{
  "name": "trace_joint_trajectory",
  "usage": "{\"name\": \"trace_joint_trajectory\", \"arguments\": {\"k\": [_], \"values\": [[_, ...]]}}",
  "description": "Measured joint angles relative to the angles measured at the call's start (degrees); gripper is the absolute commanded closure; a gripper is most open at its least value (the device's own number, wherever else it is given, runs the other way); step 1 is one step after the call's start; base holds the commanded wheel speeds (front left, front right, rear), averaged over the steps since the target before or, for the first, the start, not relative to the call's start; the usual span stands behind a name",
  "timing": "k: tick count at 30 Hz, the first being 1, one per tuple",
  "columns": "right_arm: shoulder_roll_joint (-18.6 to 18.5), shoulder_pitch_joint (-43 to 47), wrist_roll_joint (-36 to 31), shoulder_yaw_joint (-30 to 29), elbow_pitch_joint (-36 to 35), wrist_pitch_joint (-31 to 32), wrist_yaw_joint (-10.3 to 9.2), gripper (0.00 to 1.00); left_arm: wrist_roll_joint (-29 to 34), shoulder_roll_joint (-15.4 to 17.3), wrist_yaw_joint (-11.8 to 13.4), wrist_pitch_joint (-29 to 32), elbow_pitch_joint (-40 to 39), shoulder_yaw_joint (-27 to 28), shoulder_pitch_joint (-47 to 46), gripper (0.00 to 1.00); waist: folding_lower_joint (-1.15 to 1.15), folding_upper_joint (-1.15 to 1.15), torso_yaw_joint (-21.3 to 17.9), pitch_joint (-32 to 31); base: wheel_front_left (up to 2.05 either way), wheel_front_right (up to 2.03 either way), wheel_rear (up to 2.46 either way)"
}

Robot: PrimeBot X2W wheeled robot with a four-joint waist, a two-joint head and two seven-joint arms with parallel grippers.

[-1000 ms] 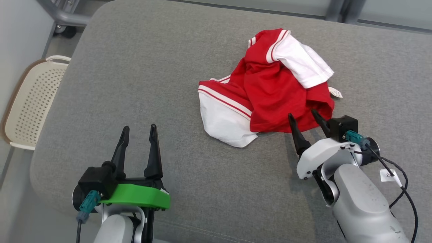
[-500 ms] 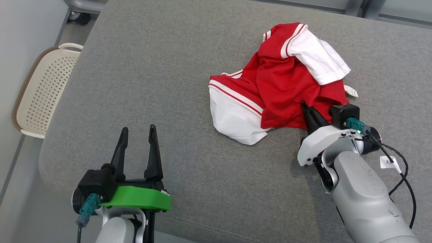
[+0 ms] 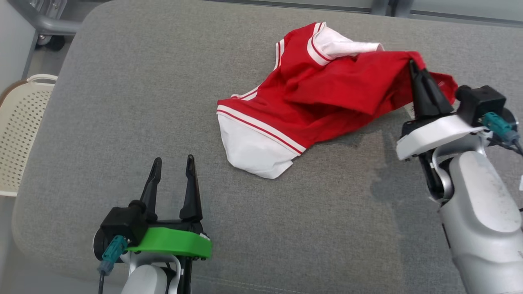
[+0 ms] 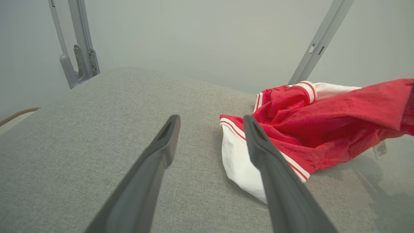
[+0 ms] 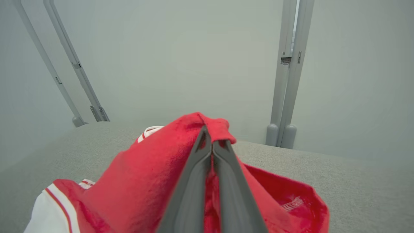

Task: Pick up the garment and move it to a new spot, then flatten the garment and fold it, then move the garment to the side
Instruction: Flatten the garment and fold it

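Nearest the camera, the green-collared left gripper [image 3: 173, 159] hovers with its two dark fingers spread apart and empty over the grey woven fabric cushion [image 3: 135, 81]. Beyond it, to the right, the white-collared right gripper [image 3: 412, 64] is pinched tight on a red edge of the crumpled red-and-white jersey garment [image 3: 327, 94]. That edge is held clear of the cushion, while the white-sleeved remainder lies on its middle.

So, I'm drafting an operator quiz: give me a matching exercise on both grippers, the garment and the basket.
Things:
1 left gripper
2 right gripper
3 garment
4 basket

States:
A one red edge lifted off the cushion
B open, holding nothing
C beside the cushion, on the robot's left
D shut on red cloth

Pairs: 1-B, 2-D, 3-A, 4-C
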Motion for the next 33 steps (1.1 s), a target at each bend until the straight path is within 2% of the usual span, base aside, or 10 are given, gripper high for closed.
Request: {"name": "trace_joint_trajectory", "arguments": {"k": [3,12,18,24,33], "values": [[-0.4,1.8,0.6,-1.8,-5.1,3.3,-0.01,1.00,-0.1,0.0,0.2,0.0,0.2,-0.1,0.1,0.00,0.00,0.00,-0.7,-0.5,0.00,0.00,0.00],[1.9,12.5,0.5,-7.3,-23.0,14.5,0.00,1.00,-0.8,0.0,0.3,0.0,0.4,0.3,1.4,0.00,0.00,0.00,-2.3,-2.7,0.00,0.00,0.00],[3.4,16.3,0.8,-11.6,-25.0,19.5,-0.01,1.00,-0.8,0.0,0.3,0.0,0.3,-0.1,1.6,0.00,0.00,0.00,-3.2,-3.1,0.00,0.00,0.00],[2.6,14.9,1.8,-14.3,-16.5,22.5,-0.01,1.00,-0.8,0.0,0.2,0.0,0.5,-0.9,1.4,0.00,0.00,0.00,-3.1,-1.9,0.00,0.00,0.00],[-1.9,1.8,4.0,-20.3,5.4,21.1,-0.01,1.00,-0.8,0.0,-0.1,0.0,1.0,-1.5,0.3,0.00,0.00,0.01,-1.2,0.3,0.00,0.00,0.00]]}}
